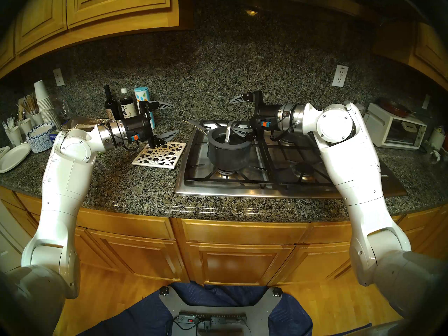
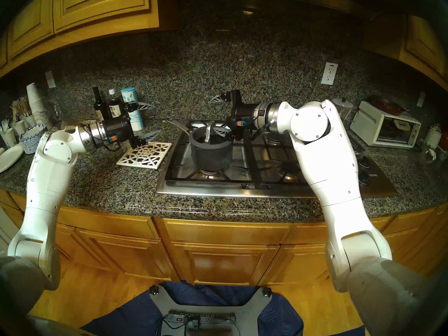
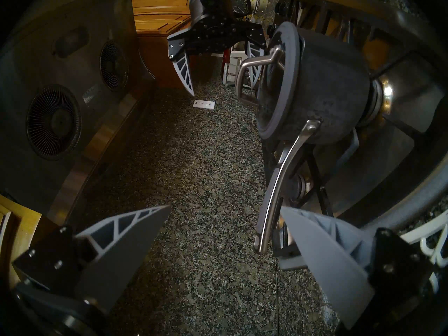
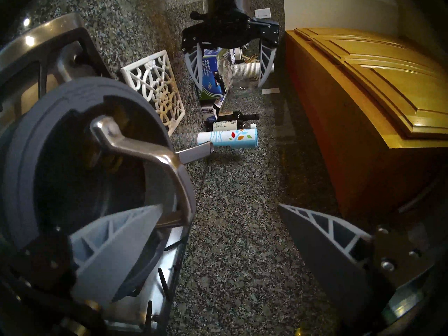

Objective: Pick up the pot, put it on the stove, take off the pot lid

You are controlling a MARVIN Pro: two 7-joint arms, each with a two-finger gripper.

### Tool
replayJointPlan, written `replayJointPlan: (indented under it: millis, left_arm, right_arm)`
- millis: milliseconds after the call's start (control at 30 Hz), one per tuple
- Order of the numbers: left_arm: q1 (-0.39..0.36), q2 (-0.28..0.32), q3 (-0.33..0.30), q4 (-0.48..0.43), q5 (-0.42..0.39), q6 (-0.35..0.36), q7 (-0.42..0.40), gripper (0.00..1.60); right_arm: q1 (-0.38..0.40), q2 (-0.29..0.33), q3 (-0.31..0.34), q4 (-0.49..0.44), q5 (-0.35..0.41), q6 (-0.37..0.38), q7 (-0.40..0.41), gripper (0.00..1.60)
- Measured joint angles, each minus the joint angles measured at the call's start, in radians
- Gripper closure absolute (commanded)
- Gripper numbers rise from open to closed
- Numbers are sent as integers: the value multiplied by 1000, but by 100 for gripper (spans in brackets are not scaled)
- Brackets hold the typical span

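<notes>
The dark grey pot (image 1: 229, 156) stands on the front-left burner of the steel stove (image 1: 242, 190), its long handle (image 3: 278, 182) pointing back-left. The glass lid (image 4: 24, 158) sits on the pot, its arched silver handle (image 1: 228, 131) upright. My right gripper (image 1: 232, 116) is open, fingers one above the other. Its lower finger lies just over the lid with the tip beside the arched handle (image 4: 145, 148), gripping nothing. My left gripper (image 1: 176, 119) is open and empty over the white trivet (image 1: 160, 156), left of the stove, with one fingertip (image 3: 315, 243) near the pot handle's end.
Two dark bottles (image 1: 118, 106) and a blue-white canister (image 1: 143, 95) stand behind the left gripper. Paper cups (image 1: 43, 102) and plates (image 1: 14, 156) fill the far left. A white toaster oven (image 1: 395, 130) stands right of the stove. A range hood (image 3: 60, 98) hangs above.
</notes>
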Motion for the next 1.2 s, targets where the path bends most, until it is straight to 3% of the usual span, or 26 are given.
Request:
replayJointPlan:
  millis: [1033, 1067, 1100, 1133, 1200]
  left_arm:
    - [0, 0, 0, 0, 0, 0, -1, 0]
    - [0, 0, 0, 0, 0, 0, -1, 0]
    - [0, 0, 0, 0, 0, 0, -1, 0]
    - [0, 0, 0, 0, 0, 0, -1, 0]
    - [0, 0, 0, 0, 0, 0, -1, 0]
  right_arm:
    - [43, -76, 3, 79, -13, -51, -25, 0]
    - [42, -77, 3, 80, -13, -52, -26, 6]
    - [42, -79, 4, 81, -14, -53, -27, 100]
    - [42, -81, 4, 82, -14, -54, -28, 148]
    - [42, -82, 4, 84, -16, -56, -28, 142]
